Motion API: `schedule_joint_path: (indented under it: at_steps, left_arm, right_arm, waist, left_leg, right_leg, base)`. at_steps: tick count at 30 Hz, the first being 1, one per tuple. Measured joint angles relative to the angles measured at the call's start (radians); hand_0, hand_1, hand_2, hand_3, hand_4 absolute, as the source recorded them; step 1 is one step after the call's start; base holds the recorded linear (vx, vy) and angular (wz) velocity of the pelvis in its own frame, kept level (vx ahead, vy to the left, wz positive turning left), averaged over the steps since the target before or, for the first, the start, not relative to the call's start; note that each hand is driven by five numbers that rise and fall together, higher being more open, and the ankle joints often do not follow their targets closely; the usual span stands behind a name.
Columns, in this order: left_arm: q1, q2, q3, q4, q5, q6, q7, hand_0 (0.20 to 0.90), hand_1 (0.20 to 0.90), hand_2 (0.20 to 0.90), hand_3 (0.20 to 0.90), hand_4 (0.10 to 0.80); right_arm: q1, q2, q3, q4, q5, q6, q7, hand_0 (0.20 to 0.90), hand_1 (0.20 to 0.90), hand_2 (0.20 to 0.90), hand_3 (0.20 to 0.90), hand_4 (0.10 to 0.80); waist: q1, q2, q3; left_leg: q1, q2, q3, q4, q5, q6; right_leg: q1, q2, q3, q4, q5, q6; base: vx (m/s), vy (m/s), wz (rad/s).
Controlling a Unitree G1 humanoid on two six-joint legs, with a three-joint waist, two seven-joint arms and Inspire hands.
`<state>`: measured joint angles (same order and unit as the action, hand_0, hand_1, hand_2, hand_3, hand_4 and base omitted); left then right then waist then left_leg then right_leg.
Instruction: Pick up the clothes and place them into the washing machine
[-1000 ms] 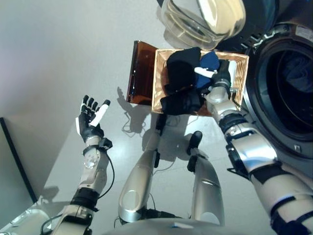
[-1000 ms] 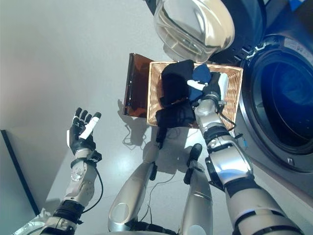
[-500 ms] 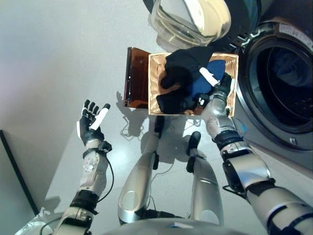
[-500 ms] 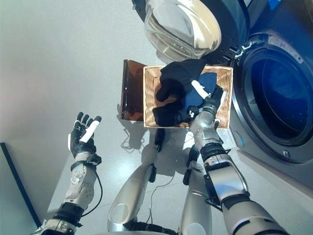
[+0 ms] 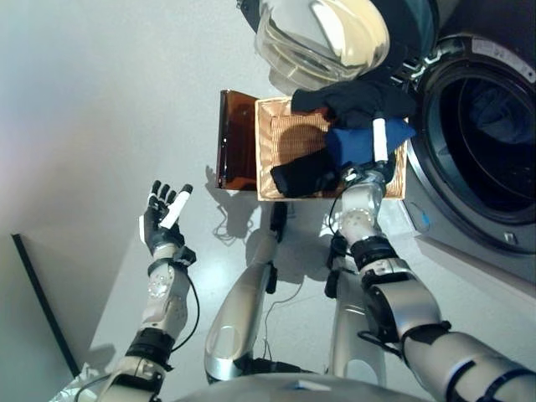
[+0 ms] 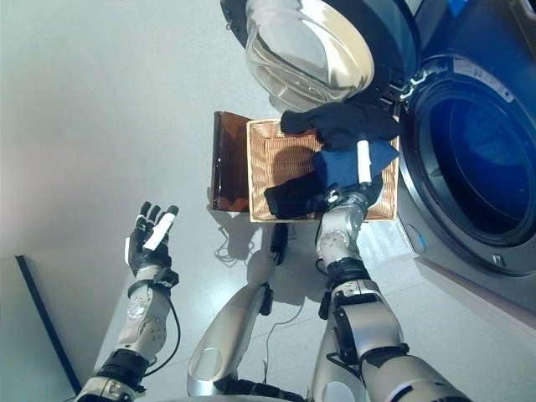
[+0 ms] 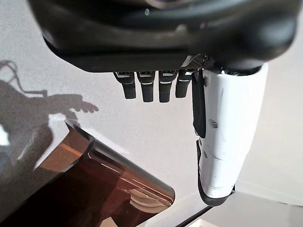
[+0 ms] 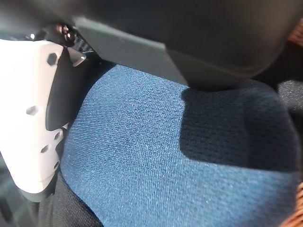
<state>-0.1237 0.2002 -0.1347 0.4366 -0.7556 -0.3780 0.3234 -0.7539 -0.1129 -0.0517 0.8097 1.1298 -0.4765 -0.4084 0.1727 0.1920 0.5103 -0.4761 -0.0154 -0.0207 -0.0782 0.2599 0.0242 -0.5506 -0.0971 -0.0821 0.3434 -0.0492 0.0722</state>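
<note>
The right hand (image 5: 374,159) is pressed on the blue cloth (image 5: 356,142) in the wicker basket (image 5: 276,138); its grip cannot be told. Black clothes (image 5: 352,100) overhang the basket's far rim beside the washing machine (image 5: 481,126) opening. The left hand (image 5: 161,222) is held spread over bare floor.

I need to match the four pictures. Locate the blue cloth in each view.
Left eye view: blue cloth in the wicker basket, by the washing machine.
Right eye view: same spot.
Left wrist view: not in it.
Right wrist view: fills the picture.
Shared landmark: the basket.
</note>
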Motion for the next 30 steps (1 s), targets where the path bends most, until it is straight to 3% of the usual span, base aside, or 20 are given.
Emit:
schedule_joint_path:
  at_steps: [11,17,24,30]
  left_arm:
    - [0.004,-0.011,-0.024,0.037,-0.016,0.000,-0.025,0.900,0.900,0.900,0.900,0.800]
    - [0.008,-0.037,-0.036,0.042,-0.021,0.000,-0.040,0.900,0.900,0.900,0.900,0.800]
    - [0.026,-0.037,-0.034,0.056,-0.022,0.000,-0.042,0.900,0.900,0.900,0.900,0.800]
    - [0.039,-0.036,-0.034,0.056,-0.022,0.000,-0.054,0.900,0.900,0.900,0.900,0.800]
  right_arm:
    - [0.041,0.048,-0.069,-0.055,0.162,-0.107,0.066,0.200,0.200,0.200,0.200,0.300]
    - [0.070,0.032,-0.145,-0.082,0.174,-0.149,0.059,0.200,0.200,0.200,0.200,0.300]
    - [0.072,-0.052,-0.266,-0.086,0.170,-0.183,0.002,0.200,0.200,0.200,0.200,0.300]
    - [0.064,-0.170,-0.338,-0.085,0.157,-0.189,-0.058,0.200,0.200,0.200,0.200,0.300]
  waist:
    - [-0.017,0.018,-0.012]
    - [-0.027,0.039,-0.027]
    - [-0.049,0.048,-0.033]
    - [-0.049,0.077,-0.054]
  left_leg:
    - [0.012,-0.007,0.017,0.000,-0.009,0.004]
    - [0.013,-0.015,0.026,0.000,-0.014,0.004]
    - [0.014,-0.020,0.037,0.000,-0.020,0.008]
    - [0.015,-0.020,0.041,0.000,-0.021,0.008]
  right_leg:
    - [0.002,-0.007,0.015,0.004,-0.004,0.004]
    - [-0.001,-0.012,0.033,0.003,-0.004,0.012]
    - [-0.002,-0.017,0.040,0.001,-0.007,0.018]
    - [-0.003,-0.017,0.042,0.001,-0.007,0.019]
  base:
    - [0.008,0.008,-0.03]
    - [0.012,0.011,-0.03]
    - [0.009,0.002,-0.02]
    - [-0.002,-0.001,-0.01]
